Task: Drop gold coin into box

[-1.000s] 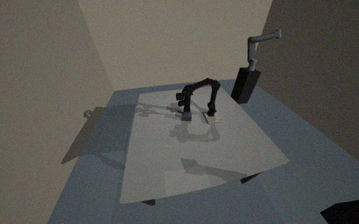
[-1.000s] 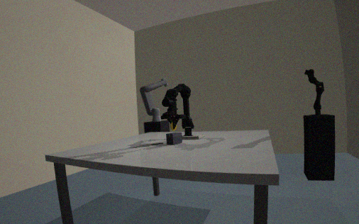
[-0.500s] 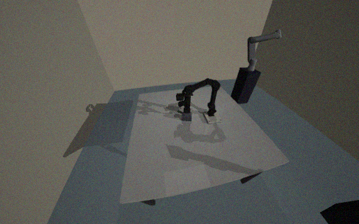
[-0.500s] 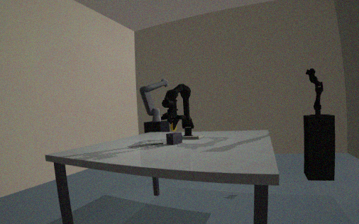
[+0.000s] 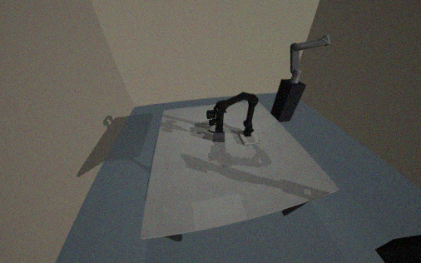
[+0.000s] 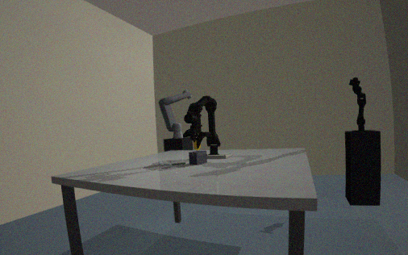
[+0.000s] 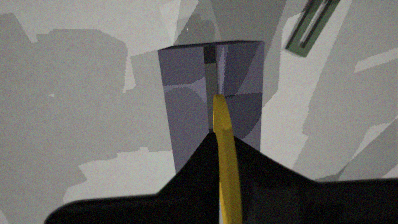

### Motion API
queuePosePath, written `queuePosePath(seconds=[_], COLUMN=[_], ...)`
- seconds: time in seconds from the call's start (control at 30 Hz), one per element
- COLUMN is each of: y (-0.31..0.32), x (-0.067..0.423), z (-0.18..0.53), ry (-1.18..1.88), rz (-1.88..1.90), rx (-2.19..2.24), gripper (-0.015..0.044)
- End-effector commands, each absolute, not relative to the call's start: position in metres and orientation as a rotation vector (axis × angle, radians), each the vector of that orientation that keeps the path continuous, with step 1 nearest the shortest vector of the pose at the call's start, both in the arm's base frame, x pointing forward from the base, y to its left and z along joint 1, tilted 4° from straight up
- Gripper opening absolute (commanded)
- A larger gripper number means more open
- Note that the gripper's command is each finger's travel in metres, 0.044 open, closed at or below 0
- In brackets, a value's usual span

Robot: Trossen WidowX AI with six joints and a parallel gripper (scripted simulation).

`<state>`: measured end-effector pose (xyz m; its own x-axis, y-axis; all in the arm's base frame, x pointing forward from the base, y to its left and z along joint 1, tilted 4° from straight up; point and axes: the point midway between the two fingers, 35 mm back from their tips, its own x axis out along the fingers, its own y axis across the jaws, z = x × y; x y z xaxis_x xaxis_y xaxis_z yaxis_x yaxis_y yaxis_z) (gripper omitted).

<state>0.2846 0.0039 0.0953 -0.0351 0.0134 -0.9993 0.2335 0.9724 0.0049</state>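
While the top view shows only my gripper (image 5: 218, 132) poised just over the grey box (image 5: 218, 139), the detail is too small to judge alignment. From the exterior view, the coin (image 6: 197, 144) hangs clamped in my fingers, above the box and apart from it. At the wrist, the coin's edge points along the slot (image 7: 212, 75) ahead; the empty holder (image 7: 311, 26) lies off to the right. I judge a straight, untwisted descent is best, releasing only once the rim enters.

High far top view, low side exterior (both share table (image 5: 269, 175)), close downward wrist
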Motion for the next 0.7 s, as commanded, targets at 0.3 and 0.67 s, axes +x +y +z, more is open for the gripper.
queuePosePath(seconds=[0.3, 0.67], y=[0.004, 0.004], x=[0.2833, 0.2845], z=[0.0894, 0.0905], ry=[1.605, 1.6], rz=[-0.184, -0.18], rx=[0.197, 0.194], gripper=[0.0, 0.0161])
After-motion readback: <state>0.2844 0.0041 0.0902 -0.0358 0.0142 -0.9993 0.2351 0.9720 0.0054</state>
